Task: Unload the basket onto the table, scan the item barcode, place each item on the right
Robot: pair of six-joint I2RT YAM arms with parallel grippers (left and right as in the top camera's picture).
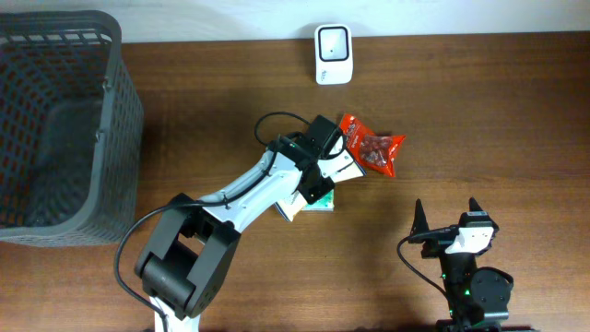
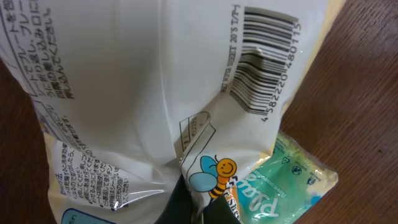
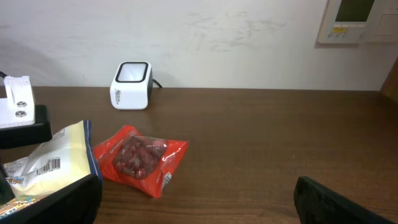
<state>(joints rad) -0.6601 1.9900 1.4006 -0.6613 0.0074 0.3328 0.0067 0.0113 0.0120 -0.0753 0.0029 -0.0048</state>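
While the left gripper (image 1: 327, 161) stood closed, its jaws together on what looked like a puckered fold of the cream snack packet (image 2: 112, 93), that packet sat at table level on the robot's side of the barcode scanner (image 1: 332, 41), well apart from it and almost straight out from its window. The packet's long axis ran obliquely to the scanner, far end angled rightward, touching or just beside a red snack packet (image 1: 373, 152). The barcode (image 2: 264, 62) was on the face turned toward the left wrist camera, its lower bars creased. Judgement: that face must be lifted and turned onto the scanner window, and the left arm was the nearer one for it. The right gripper (image 1: 447, 214) hung with jaws wide apart and empty, farther from the scanner than the packet. Not resolved: the packet filled the left wrist view and left only the dark fingertips showing. From overhead the arm covered the contact. A green packet (image 2: 292, 180) lay partly under the cream one, its name cut off. Whether it was pinched too could not be told.
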